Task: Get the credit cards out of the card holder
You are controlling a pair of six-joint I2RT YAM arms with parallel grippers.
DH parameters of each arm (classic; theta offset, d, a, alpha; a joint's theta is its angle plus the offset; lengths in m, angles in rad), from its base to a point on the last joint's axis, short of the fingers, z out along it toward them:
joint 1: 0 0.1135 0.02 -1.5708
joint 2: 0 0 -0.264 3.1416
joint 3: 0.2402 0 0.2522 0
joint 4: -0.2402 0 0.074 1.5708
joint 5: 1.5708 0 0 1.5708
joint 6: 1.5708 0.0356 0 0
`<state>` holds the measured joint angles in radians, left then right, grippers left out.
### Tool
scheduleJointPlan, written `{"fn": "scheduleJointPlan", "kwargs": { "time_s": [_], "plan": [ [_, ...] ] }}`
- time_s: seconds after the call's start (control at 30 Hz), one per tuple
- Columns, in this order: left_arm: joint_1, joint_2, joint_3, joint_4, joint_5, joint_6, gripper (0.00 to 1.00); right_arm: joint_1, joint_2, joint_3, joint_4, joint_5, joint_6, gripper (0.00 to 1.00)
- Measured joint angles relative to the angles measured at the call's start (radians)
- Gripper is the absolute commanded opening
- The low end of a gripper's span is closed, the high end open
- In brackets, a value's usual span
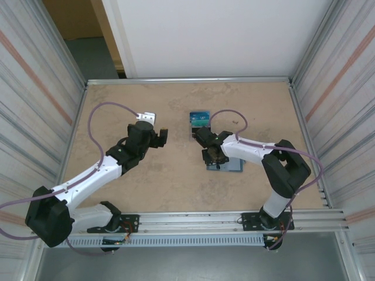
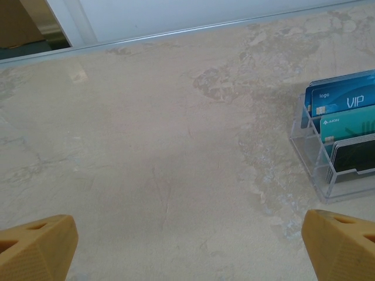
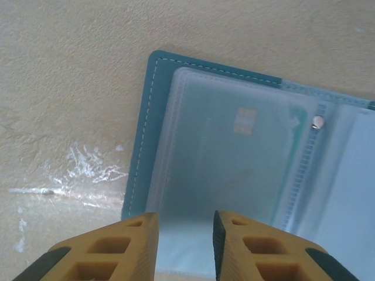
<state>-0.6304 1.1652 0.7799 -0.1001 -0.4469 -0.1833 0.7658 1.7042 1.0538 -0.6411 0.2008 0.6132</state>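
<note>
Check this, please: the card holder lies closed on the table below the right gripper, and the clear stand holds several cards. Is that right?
Not quite. The card holder lies open, not closed: the right wrist view shows its clear sleeves laid bare. Otherwise yes: it lies on the table below the right gripper, and the clear stand holds several cards.

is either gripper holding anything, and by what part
The left gripper holds nothing. The right gripper, jaws narrow, hangs at the near edge of the card holder; whether it pinches a sleeve cannot be told.
</note>
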Motion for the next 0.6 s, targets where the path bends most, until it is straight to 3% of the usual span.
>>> {"fn": "scheduleJointPlan", "kwargs": {
  "time_s": [0.3, 0.6],
  "plan": [
    [0.0, 0.0, 0.0, -0.002, -0.011, 0.0, 0.99, -0.002, 0.023, 0.0, 0.006, -0.023, 0.0, 0.35],
    [0.0, 0.0, 0.0, -0.003, -0.011, 0.0, 0.99, -0.022, 0.012, -0.029, 0.044, -0.05, 0.005, 0.24]
  ]
}}
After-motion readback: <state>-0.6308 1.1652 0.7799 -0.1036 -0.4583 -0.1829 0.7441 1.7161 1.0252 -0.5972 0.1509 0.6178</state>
